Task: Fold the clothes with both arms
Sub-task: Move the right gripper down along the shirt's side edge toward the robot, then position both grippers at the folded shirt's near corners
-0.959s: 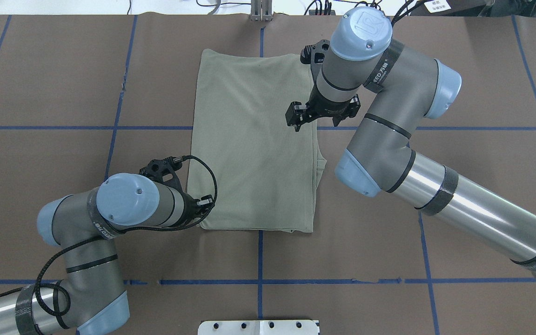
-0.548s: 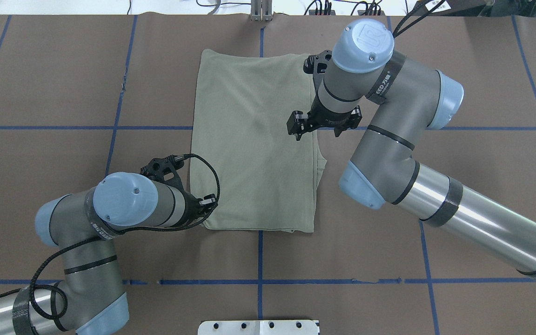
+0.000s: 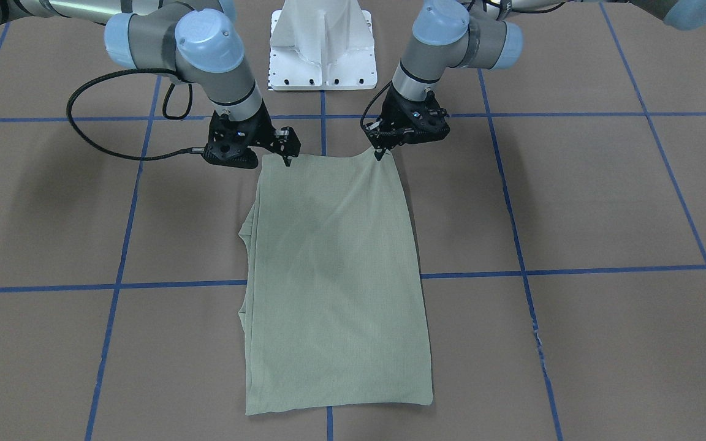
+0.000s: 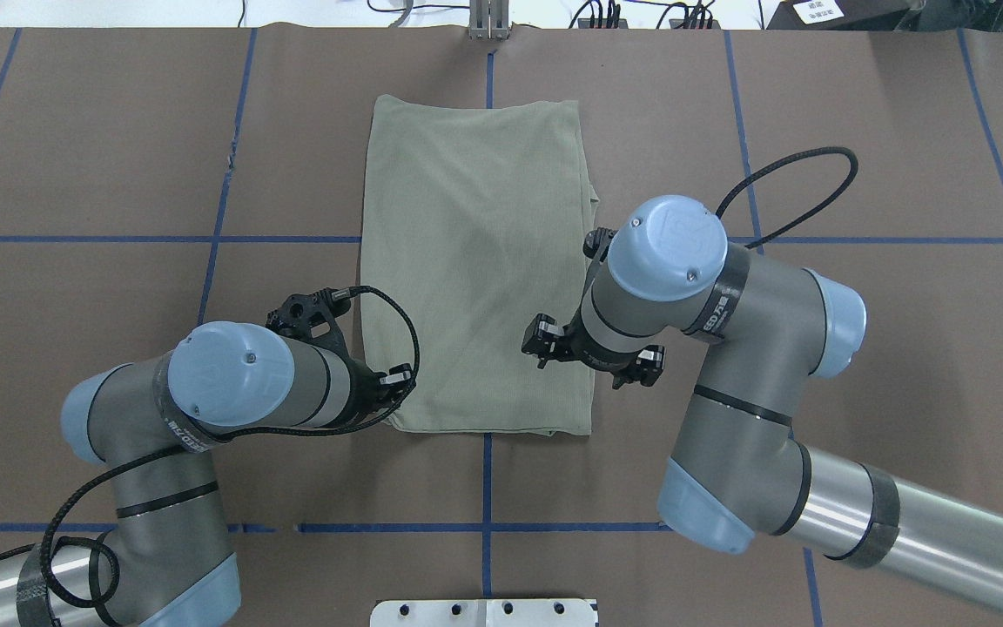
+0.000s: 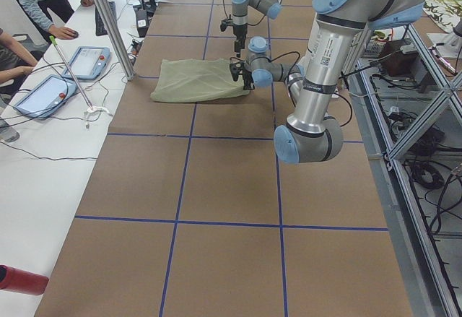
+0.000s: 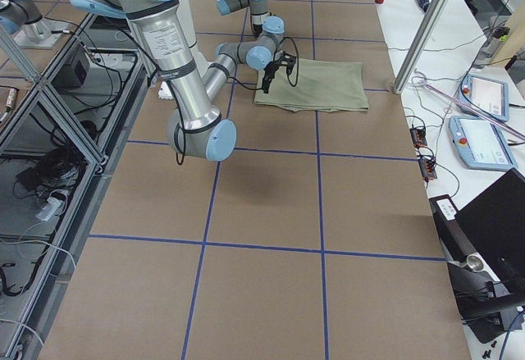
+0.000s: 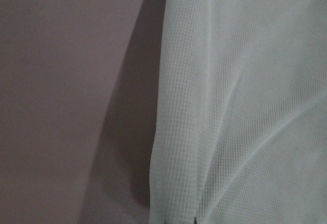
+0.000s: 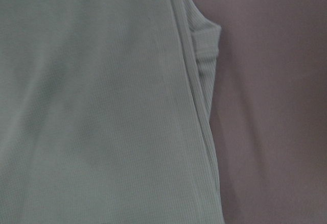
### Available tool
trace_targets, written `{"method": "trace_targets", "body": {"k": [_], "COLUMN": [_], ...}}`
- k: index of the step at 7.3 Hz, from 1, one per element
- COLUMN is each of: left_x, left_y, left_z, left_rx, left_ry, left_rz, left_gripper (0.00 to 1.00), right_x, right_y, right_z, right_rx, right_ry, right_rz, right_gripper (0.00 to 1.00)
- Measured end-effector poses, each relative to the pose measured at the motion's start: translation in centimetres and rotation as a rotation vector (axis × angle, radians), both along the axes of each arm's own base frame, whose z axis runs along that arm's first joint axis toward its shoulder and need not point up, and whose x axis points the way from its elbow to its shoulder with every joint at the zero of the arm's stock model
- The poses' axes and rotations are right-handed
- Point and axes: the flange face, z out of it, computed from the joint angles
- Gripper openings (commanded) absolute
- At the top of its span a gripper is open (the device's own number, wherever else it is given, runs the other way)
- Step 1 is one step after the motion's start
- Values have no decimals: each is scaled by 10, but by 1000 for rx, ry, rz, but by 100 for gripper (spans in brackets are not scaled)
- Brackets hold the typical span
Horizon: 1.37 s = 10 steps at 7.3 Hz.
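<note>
A pale sage-green knit shirt (image 4: 475,261) lies folded into a long rectangle at the middle of the brown worktop (image 4: 815,392), its short ends facing toward and away from the robot. Along the long edge on the robot's right, stacked layers of cloth poke out a little past the fold. The left pincer (image 3: 380,153) is clamped on the near corner on the robot's left, and the cloth rises there in a small peak. The right pincer (image 3: 287,158) points down at the other near corner. Its fingers are wide apart, and the tip is clear of the cloth. Both wrist cameras show only ribbed green knit beside bare worktop.

The right arm (image 4: 763,418) bends in over the shirt's near right edge. A black strap (image 4: 715,305) around its wrist carries white lettering that reads "EED", followed by characters too small to make out. The light-blue cap (image 4: 667,246) above it bears an embossed square emblem that cannot be read. The left arm (image 4: 171,470) carries a similar strap, and its print is illegible.

Blue tape lines (image 4: 484,527) divide the worktop into squares, and the white pedestal (image 3: 322,49) stands at the robot's edge. On a side table past the far end lie two grey handheld pendants (image 5: 85,63), with a person's hand (image 5: 72,34) beside them.
</note>
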Motion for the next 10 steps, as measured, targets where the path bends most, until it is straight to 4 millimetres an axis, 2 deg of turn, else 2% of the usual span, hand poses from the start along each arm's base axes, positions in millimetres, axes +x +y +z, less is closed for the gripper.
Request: {"method": "trace_targets", "body": {"k": [2, 5, 8, 10], "left_x": [0, 0, -1, -1], "left_y": [0, 1, 1, 1], "left_z": [0, -1, -3, -5], "left_rx": [0, 1, 3, 4], "left_ry": [1, 3, 6, 8], "left_rz": [1, 2, 1, 1], "left_gripper": [0, 0, 0, 0], "right_x": [-22, -43, -60, -70], "right_y": [29, 46, 51, 60], "right_z": [4, 6, 15, 20], "right_rx": [-181, -302, -317, -316], "right_ry": [32, 48, 75, 91], "right_rz": [192, 449, 479, 463], "right_gripper": [100, 100, 100, 100]}}
